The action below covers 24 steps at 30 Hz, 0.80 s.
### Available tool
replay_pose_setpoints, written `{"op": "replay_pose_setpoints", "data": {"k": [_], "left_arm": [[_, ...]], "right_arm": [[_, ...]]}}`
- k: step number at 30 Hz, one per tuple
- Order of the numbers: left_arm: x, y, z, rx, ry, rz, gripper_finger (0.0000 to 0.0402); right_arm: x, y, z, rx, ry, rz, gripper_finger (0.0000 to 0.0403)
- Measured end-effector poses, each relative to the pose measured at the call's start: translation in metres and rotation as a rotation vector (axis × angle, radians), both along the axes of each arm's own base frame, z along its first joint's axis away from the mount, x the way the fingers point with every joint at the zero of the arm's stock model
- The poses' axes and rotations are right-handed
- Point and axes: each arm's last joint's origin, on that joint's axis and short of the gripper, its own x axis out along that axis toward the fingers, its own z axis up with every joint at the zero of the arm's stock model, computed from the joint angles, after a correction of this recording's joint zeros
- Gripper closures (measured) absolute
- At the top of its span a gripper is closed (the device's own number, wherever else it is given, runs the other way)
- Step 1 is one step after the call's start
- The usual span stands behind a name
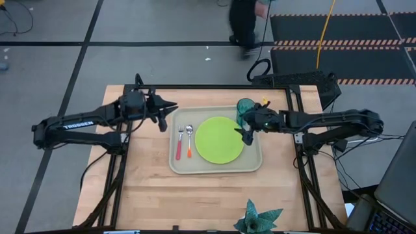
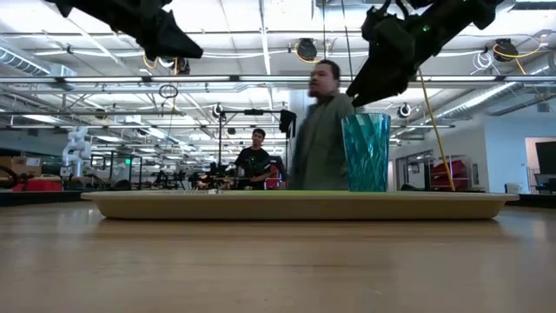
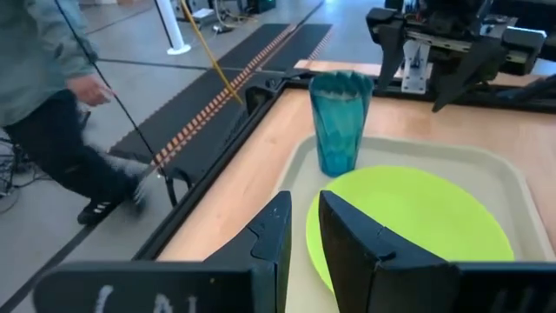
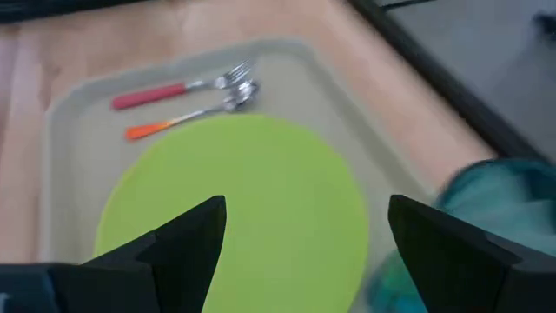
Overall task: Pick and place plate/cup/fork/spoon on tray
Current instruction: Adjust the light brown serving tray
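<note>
Above the tray's right end, the right gripper [image 1: 246, 135] hangs with its fingers spread wide and nothing between them, just beside the cup [image 1: 245, 109] and over the plate's edge; I judge it has let the cup go and is clear of it. Its wrist view shows the two dark fingers far apart over the plate [image 4: 234, 204].

The cup is a translucent teal tumbler, ribbed, standing upright in the far right corner of the tray [image 1: 179, 168], apart from the plate. The round lime-green plate lies flat mid-tray. Beside it lie the fork [image 1: 179, 144], red-handled, and the spoon [image 1: 189, 140], orange-handled, side by side.

Over the tray's left edge, the left gripper [image 1: 170, 106] waits, nearly closed and empty. All four pieces appear placed.
</note>
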Motion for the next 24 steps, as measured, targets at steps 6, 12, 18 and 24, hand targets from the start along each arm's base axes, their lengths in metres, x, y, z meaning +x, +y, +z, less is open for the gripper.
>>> {"op": "replay_pose_setpoints", "data": {"k": [6,12,18,24], "left_arm": [[-0.007,-0.002,-0.012,-0.006,0.018,0.000,0.0334],[-0.008,-0.002,-0.024,-0.020,0.044,0.003,0.0334],[-0.008,-0.002,-0.026,-0.032,0.044,0.007,0.0334],[-0.007,-0.003,-0.025,-0.034,0.027,0.003,0.0334]], "right_arm": [[0.001,0.004,-0.013,0.084,0.088,0.020,0.0087],[-0.004,0.011,-0.016,0.146,0.137,0.016,0.0087],[-0.009,0.022,-0.022,0.225,0.210,0.028,0.0087],[-0.006,0.032,-0.019,0.200,0.176,0.093,0.0087]]}}
